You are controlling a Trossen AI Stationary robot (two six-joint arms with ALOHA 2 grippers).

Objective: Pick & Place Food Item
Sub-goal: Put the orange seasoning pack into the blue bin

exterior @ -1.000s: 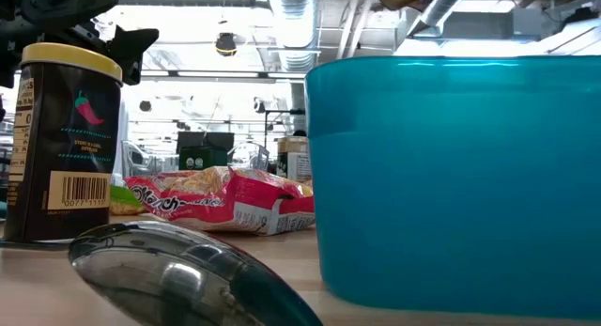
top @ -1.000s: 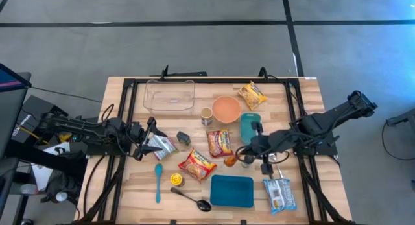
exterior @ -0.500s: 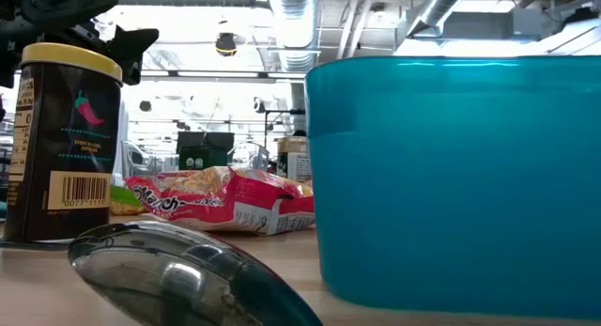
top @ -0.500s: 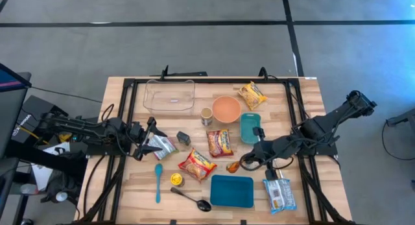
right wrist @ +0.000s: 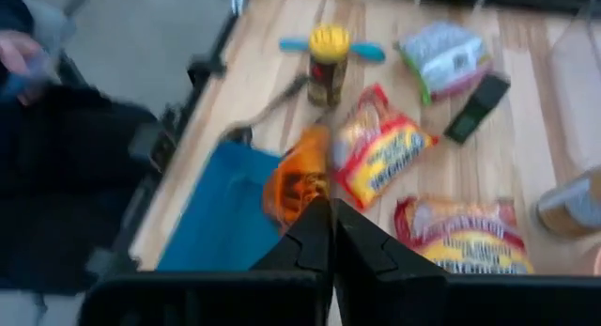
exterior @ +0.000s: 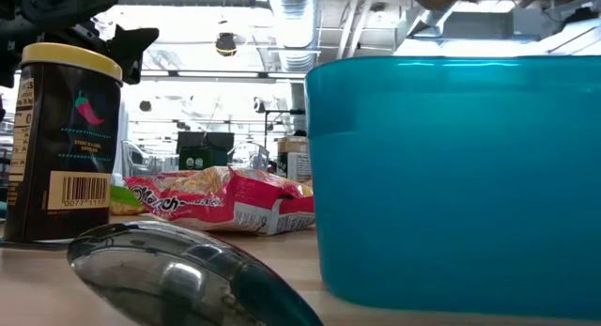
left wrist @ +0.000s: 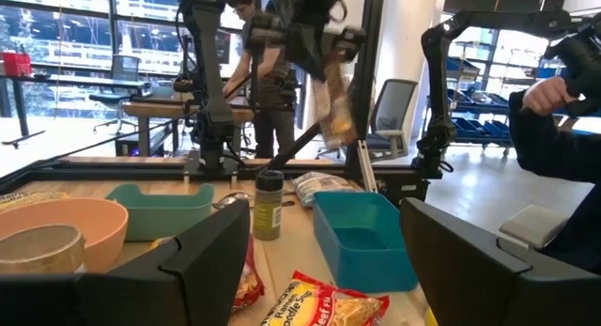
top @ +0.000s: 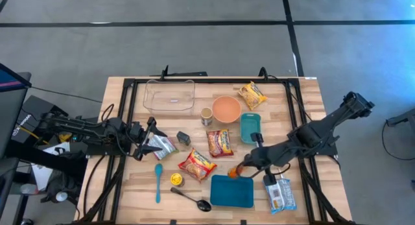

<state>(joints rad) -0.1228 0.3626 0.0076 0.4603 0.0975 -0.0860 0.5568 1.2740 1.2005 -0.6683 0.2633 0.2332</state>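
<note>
My right gripper (top: 242, 168) is shut on a small orange snack packet (top: 234, 172) and holds it over the middle of the far edge of the blue container (top: 232, 191), near the table's front. In the right wrist view the packet (right wrist: 295, 183) hangs past my shut fingers, above the container (right wrist: 218, 221). The left wrist view shows the packet (left wrist: 334, 108) dangling high over the container (left wrist: 362, 238). My left gripper (top: 146, 146) rests open at the table's left side, beside a silver packet (top: 163, 146). My right gripper pinches the orange packet by its upper edge (right wrist: 310, 200) between its two fingers. The fingers slant down from the table's right side. The packet hangs below them, clear of the table and of the container.
A red noodle packet (top: 220, 142) (top: 196, 165), a spice jar (top: 176, 179), a blue spoon (top: 157, 182) and a dark ladle (top: 193, 199) lie left of the container. A silver-blue packet (top: 279, 194) lies right of it. Another red noodle packet, a teal tray (top: 250, 128), orange bowl (top: 226, 109) and glass dish (top: 170, 95) stand farther back.
My right gripper has carried the orange packet toward the table's near edge and slightly down, from beside the red noodle packet to above the middle of the blue container's far edge. It has stayed shut on the packet, which still hangs clear.
</note>
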